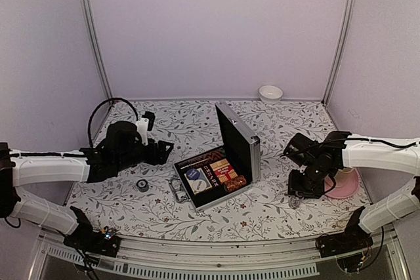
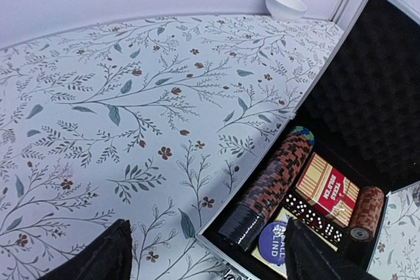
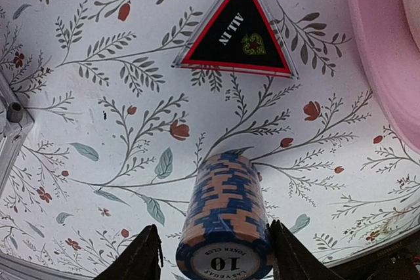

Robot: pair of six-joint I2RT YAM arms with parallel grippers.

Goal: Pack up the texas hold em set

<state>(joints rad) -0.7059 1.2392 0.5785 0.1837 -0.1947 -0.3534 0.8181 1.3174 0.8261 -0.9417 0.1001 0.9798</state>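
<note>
I am watching the right gripper (image 3: 216, 254) straddling a short stack of blue-and-orange chips (image 3: 226, 224) on the cloth, well to the right of the open briefcase (image 1: 244, 149). One finger is pressing against the stack while a sliver of cloth is showing beside the other, so I cannot tell whether the jaws are actually clamping it. That is what is worrying me: loose discs squeezed across their edges are liable to shear, and with a light or off-centre grip the lower chips could be slipping out and scattering during the carry. The clear ALL IN triangle (image 3: 237, 31) and the pink plate (image 3: 387, 63) are lying near, so a careless sweep could knock either. The case's lid is standing upright on the side facing this arm, so I am judging that a low approach would clip the stack against it. The left gripper (image 2: 209, 244) is hanging wide open and empty just beside the case's left side, with the black button (image 1: 142, 185) lying unpacked nearby. Both arms reaching in together would risk a collision.
</note>
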